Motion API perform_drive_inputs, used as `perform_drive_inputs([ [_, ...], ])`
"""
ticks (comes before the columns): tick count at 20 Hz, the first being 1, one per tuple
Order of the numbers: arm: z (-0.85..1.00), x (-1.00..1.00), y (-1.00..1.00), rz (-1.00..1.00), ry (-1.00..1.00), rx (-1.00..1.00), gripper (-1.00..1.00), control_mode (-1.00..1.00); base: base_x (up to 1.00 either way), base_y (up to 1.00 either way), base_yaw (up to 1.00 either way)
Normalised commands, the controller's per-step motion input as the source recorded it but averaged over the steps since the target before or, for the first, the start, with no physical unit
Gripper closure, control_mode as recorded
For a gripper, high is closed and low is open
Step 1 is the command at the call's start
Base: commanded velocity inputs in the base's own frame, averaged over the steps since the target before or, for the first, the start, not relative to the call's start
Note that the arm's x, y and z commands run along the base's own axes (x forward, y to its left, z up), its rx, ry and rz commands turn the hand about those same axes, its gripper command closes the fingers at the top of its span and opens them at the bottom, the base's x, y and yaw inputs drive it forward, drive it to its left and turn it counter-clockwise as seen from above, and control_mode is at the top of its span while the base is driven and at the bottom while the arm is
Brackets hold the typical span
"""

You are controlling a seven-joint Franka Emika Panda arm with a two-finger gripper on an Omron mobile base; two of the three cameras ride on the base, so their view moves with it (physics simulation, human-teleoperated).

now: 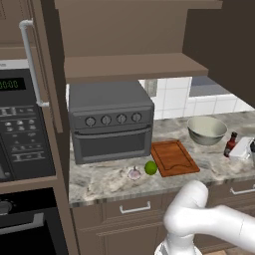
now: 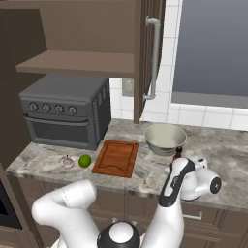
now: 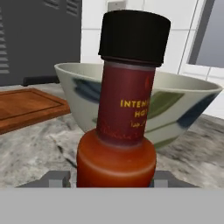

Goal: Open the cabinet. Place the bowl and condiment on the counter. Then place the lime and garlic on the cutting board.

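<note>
The dark-red condiment bottle with its black cap stands upright on the stone counter, just right of the pale bowl. My gripper is open; a fingertip sits on each side of the bottle's base, with a small gap on the left. From the side, the gripper is right of the condiment. The lime and garlic lie on the counter just left of the cutting board. The cabinet is open, its shelf bare.
A grey toaster oven stands under the cabinet, behind the lime and garlic. The open cabinet doors swing out over the counter. A black microwave sits in the tall unit at far left. Drawers run below the counter edge.
</note>
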Motion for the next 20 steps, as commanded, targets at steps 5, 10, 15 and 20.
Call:
perform_drive_inputs([
  [5, 0.00, -0.19, 0.00, 0.00, -0.05, 0.00, -1.00, -1.00, 0.00, 0.00, 0.00],
  [10, 0.21, -0.32, 0.00, 0.00, -0.02, 0.00, -1.00, -1.00, 0.00, 0.00, 0.00],
  [15, 0.73, -0.48, 0.14, -0.03, 0.01, 0.00, -1.00, -1.00, 0.00, 0.00, 0.00],
  [20, 0.69, -0.46, 0.19, -0.14, 0.11, 0.00, -1.00, -1.00, 0.00, 0.00, 0.00],
])
